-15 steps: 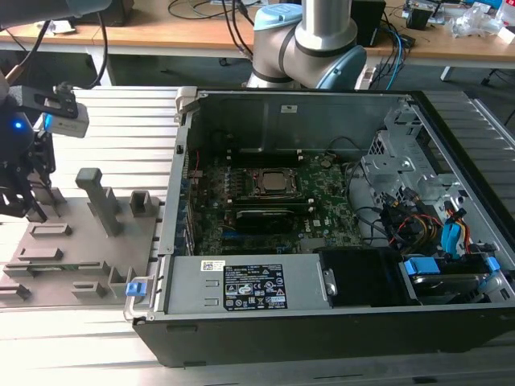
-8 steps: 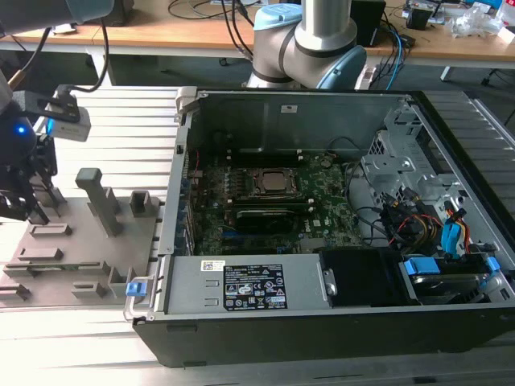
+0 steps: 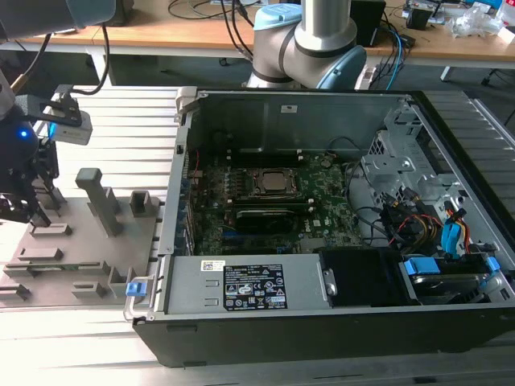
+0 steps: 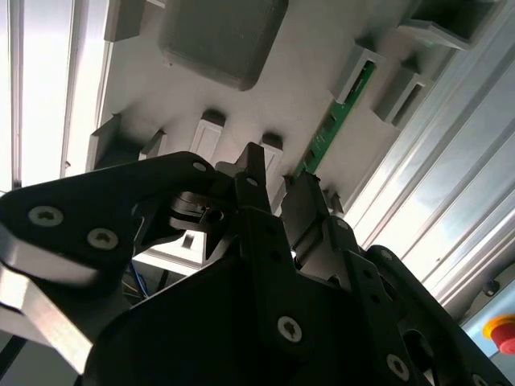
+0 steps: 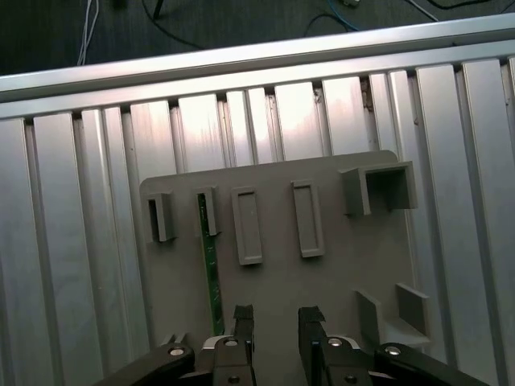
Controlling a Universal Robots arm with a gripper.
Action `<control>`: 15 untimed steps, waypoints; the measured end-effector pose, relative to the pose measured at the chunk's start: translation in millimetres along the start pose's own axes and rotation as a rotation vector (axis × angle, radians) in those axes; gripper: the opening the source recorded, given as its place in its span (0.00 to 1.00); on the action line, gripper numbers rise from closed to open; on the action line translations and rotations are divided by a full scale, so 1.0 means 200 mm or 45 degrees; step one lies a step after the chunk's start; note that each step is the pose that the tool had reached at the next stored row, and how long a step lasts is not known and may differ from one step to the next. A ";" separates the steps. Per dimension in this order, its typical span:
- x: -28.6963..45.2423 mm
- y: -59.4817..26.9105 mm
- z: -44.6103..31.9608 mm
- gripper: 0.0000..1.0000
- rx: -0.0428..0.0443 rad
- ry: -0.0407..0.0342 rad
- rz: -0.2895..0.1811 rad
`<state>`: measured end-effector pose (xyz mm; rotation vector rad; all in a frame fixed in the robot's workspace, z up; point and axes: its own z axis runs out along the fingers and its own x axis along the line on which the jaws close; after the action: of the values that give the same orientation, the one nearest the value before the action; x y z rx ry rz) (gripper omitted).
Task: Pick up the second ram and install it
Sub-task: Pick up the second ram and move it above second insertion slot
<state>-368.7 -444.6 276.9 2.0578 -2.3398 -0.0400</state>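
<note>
Gripper [image 5: 276, 328] spread, holding nothing. The second ram [image 5: 211, 273] stands on edge in the grey fixture plate [image 5: 338, 281]. It lies just outside one finger, not between them. Its long axis runs forward, away from the gripper.

black label [image 3: 253, 287], white label [image 3: 212, 264], print unreadable

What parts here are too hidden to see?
- Ram: one end goes behind the gripper in both wrist views.
- Tray: one side is cut off by the picture edge in the first wrist view.
- Motherboard slots: too small in the exterior view to tell which are filled.
</note>
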 end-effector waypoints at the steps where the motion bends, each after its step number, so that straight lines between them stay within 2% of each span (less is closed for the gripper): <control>1: 0.000 0.000 0.003 0.36 0.000 -0.0001 0.000; 15: 0.000 -0.002 0.053 0.36 0.000 -0.0001 0.000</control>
<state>-368.7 -444.5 266.3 2.0578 -2.3399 -0.0400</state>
